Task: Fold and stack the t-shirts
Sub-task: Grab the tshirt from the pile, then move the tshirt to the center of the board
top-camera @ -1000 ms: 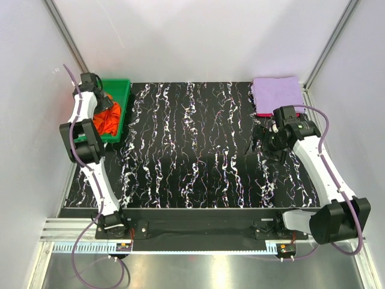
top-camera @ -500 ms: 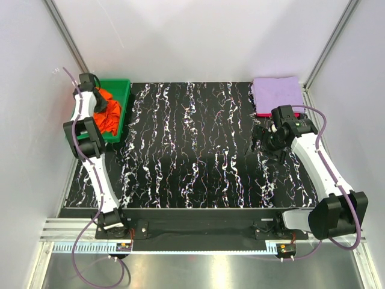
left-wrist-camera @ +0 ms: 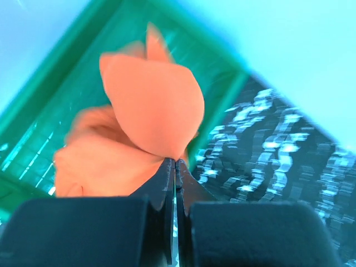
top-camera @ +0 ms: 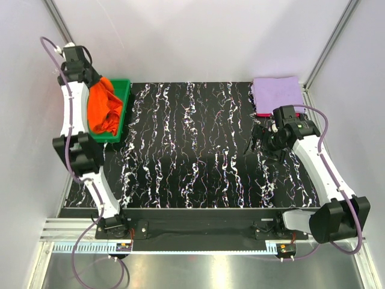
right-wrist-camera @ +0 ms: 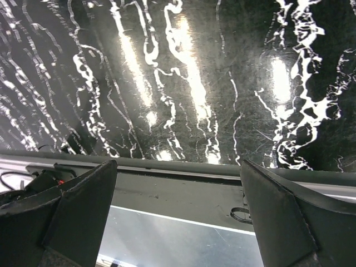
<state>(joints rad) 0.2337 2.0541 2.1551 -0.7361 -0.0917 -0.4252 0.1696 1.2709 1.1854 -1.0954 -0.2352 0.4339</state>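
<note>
The orange-red t-shirt [top-camera: 102, 109] hangs in a bunch from my left gripper [top-camera: 90, 81], which is raised over the green tray [top-camera: 122, 90] at the back left. In the left wrist view that gripper [left-wrist-camera: 175, 161] is shut on a pinch of the orange-red t-shirt [left-wrist-camera: 150, 114], and the rest trails down into the tray [left-wrist-camera: 50, 100]. At the back right the lavender t-shirt [top-camera: 277, 93] lies folded on the crimson-pink t-shirt [top-camera: 263, 114], of which only an edge shows. My right gripper [top-camera: 263, 138] hovers just in front of that stack, open [right-wrist-camera: 178, 189] and empty.
The black marbled table [top-camera: 198, 150] stretches between the tray and the stack. White walls with metal posts close in the back and both sides. The right wrist view looks down on the table's near edge and the metal rail [right-wrist-camera: 183, 222].
My left gripper has shut on the orange-red t-shirt in the tray and lifted it up and back, so the cloth now hangs from it. The right arm has barely moved.
</note>
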